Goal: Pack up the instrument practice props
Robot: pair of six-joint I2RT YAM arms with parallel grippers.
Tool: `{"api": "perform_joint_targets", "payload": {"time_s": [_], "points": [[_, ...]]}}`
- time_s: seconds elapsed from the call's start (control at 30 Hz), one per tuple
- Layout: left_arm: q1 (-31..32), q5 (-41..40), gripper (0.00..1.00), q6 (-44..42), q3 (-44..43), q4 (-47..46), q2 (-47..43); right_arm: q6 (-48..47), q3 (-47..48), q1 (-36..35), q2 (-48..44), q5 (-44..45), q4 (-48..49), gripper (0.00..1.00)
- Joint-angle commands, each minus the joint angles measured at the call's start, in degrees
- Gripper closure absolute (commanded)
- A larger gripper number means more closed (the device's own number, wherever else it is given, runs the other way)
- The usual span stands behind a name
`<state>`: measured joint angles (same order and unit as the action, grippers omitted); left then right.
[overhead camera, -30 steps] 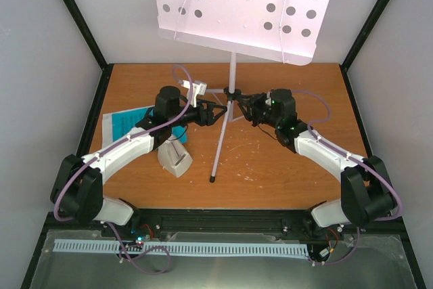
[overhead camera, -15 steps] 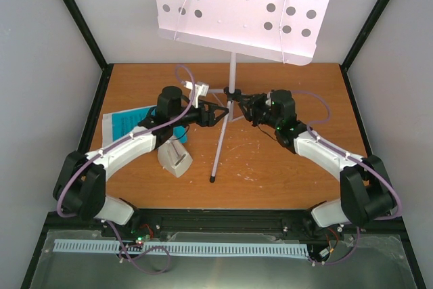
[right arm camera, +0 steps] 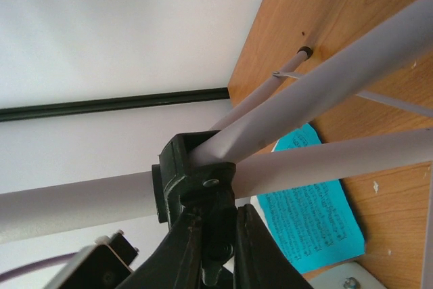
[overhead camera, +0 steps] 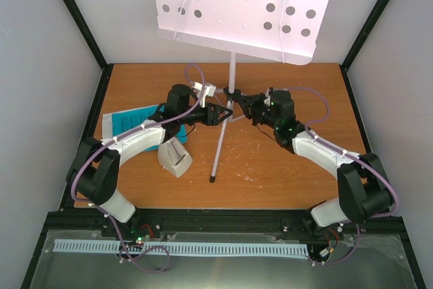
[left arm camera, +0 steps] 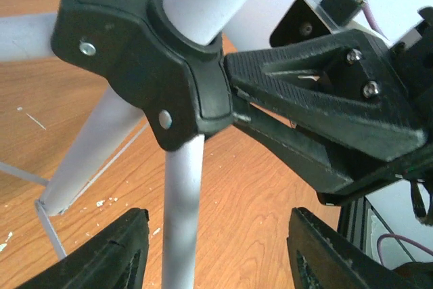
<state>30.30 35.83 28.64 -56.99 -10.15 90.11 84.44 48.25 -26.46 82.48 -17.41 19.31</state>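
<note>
One wooden bench (overhead camera: 284,174), walled in white, carries the whole set. Largest on it is the white perforated music stand (overhead camera: 237,5), upright toward the back centre. Its tray tilts high over the wood and its thin tripod legs are spread, with the front leg (overhead camera: 218,153) reaching toward the near edge. Both arms reach in to the black hub (overhead camera: 232,93), where the legs join the post. The right hand (right arm camera: 220,255), coming from the right, is clenched on that hub, its fingers pinching the black plastic. The left hand (left arm camera: 213,255), coming from the left, is released: its fingers stand apart on either side of one white leg just below the hub, with a gap on each side. The bright blue sheet-music pages (overhead camera: 125,123) lie flat at the bench's left edge, partly under the left arm (overhead camera: 135,141). The small white metronome (overhead camera: 174,157) sits just left of the front leg, apart from the stand.
</note>
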Motion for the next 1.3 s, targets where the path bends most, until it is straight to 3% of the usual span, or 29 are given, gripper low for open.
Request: {"api": "perform_joint_targets", "payload": {"time_s": [0.0, 0.2, 0.6, 0.77, 1.0, 1.07, 1.27], "points": [[0.28, -1.8, 0.44, -1.74, -3.53, 1.45, 1.7, -11.02, -1.9, -0.47, -1.24, 2.65, 1.82, 0.95], [0.36, -3.52, 0.49, -2.05, -3.61, 3.03, 2.33, -30.12, -4.82, -0.81, -4.55, 2.32, 5.9, 0.97], [0.33, -3.52, 0.48, -1.43, -1.24, 1.86, -1.05, -79.58, -5.94, -2.22, -6.85, 5.15, -0.76, 0.96], [0.37, -3.73, 0.48, -1.24, -0.38, 1.79, -2.99, -100.64, -4.76, -3.14, -6.14, 9.79, -3.28, 0.96], [0.37, -4.27, 0.47, -1.5, 0.47, 2.24, -4.8, -120.94, -2.26, -5.38, -5.2, 21.22, -5.31, 0.96], [0.37, -4.46, 0.47, -1.4, 0.69, 2.24, -5.22, -122.73, -2.37, -5.54, -5.98, 22.2, -4.45, 0.9], [0.35, -5.0, 0.42, -1.67, 0.92, 2.37, -6.84, -118.21, -3.12, -5.62, -12.18, 18.66, -4.37, 0.43]]}}
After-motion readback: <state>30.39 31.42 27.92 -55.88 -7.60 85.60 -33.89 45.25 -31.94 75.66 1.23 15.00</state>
